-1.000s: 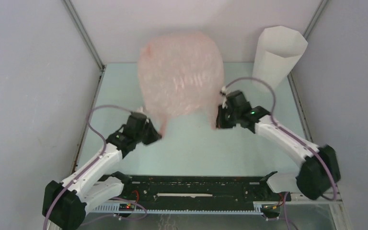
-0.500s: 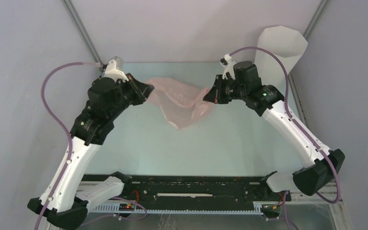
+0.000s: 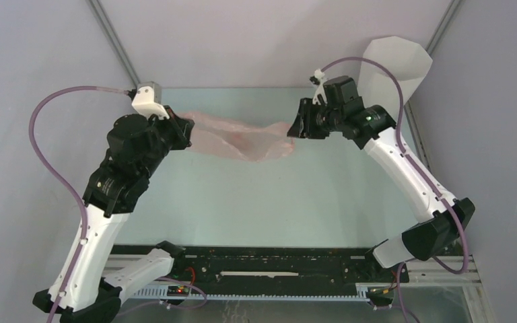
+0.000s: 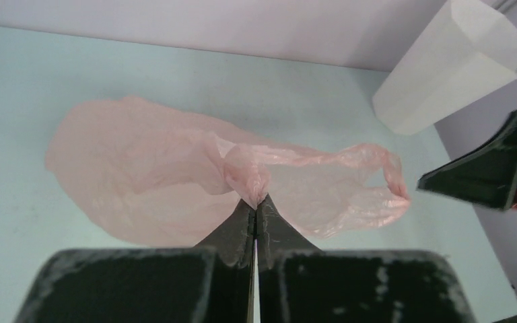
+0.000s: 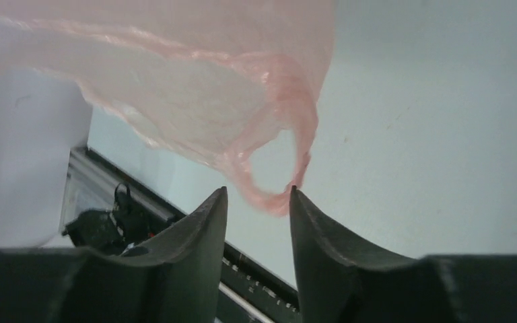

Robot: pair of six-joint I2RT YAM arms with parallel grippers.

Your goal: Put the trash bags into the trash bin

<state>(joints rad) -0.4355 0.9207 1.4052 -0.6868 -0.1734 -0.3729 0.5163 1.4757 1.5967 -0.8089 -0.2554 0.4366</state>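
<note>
**A:** What just changed?

**B:** A sec ago the trash bag [image 3: 235,138] was puffed up big. Now it hangs limp near the desk's [image 3: 276,202] far edge, btw my two grippers. My right gripper [image 5: 257,192] just spread its fingers, and the bag's loop only brushes the tips. My left gripper [image 4: 256,202] is pinched tight on the bag.

**A:** Meaning?

**B:** I think only the left one carries it now. The trash bin [image 3: 394,67] stands in the far right corner, and the bag's not in yet.

**A:** Room to move?

**B:** Bare desk below the bag. But my right arm [image 3: 404,175] sits btw bag & bin, and the wall [image 3: 485,101] is close.
</note>
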